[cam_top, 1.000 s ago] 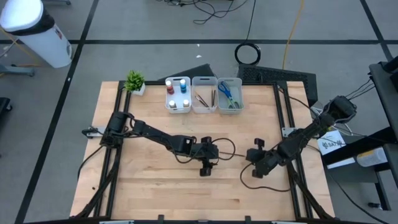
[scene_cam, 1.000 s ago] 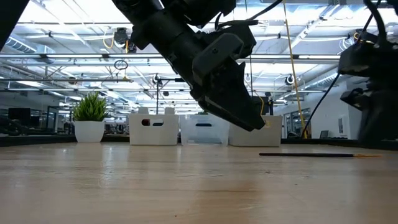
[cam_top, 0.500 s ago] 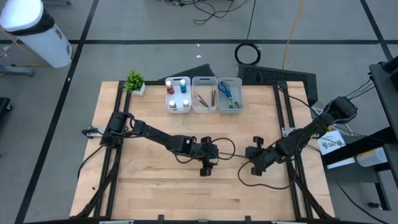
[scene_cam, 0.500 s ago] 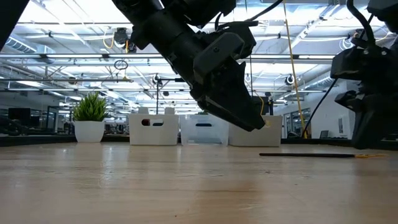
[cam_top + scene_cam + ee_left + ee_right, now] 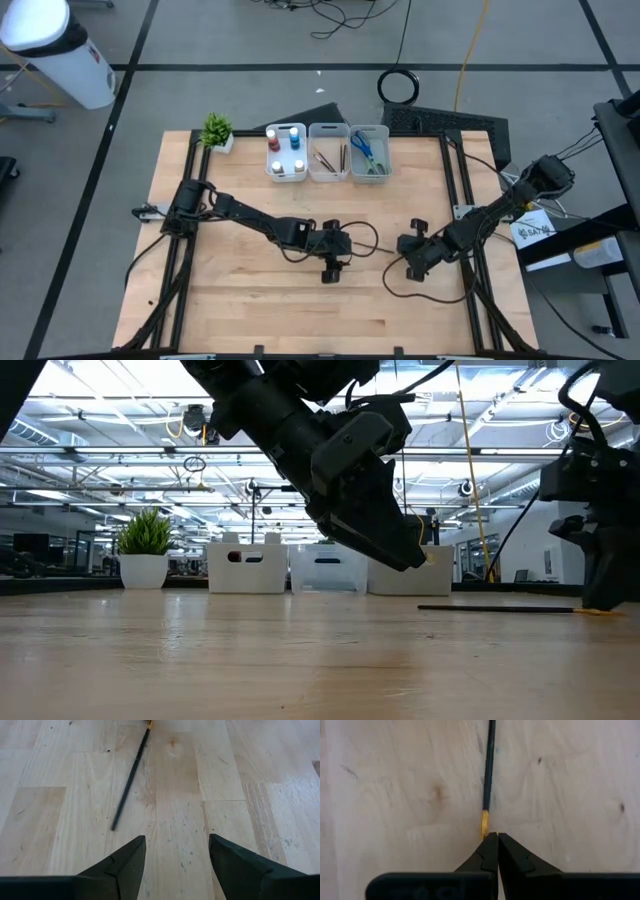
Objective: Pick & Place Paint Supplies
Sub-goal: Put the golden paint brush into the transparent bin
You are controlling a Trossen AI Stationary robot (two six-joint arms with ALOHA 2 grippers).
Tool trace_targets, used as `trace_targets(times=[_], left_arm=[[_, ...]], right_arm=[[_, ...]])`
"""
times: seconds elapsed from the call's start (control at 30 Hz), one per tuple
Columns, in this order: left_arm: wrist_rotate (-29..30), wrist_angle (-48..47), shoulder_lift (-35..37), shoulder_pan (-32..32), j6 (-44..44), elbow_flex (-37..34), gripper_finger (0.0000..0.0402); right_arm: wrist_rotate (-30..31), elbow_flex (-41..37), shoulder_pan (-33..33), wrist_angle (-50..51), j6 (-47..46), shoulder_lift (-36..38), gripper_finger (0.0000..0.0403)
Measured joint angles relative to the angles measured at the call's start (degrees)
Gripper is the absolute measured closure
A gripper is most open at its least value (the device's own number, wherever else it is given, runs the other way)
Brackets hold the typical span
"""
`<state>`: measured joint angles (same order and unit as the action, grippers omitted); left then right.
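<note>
Right wrist view — right end effector [image 5: 492, 838] closed | brush [image 5: 489, 775] axis straight ahead, gold end nearest

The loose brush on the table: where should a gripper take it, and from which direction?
Probably mid-shaft, from straight above, fingers straddling it crosswise. The brush lies flat on the table, thin and straight, so only its sides offer purchase. The right gripper is shut at the gold-tipped end; the left gripper is open nearby.
</note>
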<state>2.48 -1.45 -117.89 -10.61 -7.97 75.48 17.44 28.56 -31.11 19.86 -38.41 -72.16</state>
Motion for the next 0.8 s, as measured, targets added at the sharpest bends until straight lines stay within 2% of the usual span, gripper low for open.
trace_targets(times=[0.33,0.53,0.8], left_arm=[[0.0,0.0,0.0,0.0,0.0,0.0,0.0172],[0.0,0.0,0.0,0.0,0.0,0.0,0.0172],[0.0,0.0,0.1,0.0,0.2,0.0,0.0172]], right_arm=[[-1.2,-1.0,0.0,-0.3,-1.5,-3.0,0.0403],[3.5,-1.2,0.0,-0.3,-1.2,-1.2,0.0403],[4.4,-1.4,-0.6,-0.8,-1.3,1.6,0.0403]])
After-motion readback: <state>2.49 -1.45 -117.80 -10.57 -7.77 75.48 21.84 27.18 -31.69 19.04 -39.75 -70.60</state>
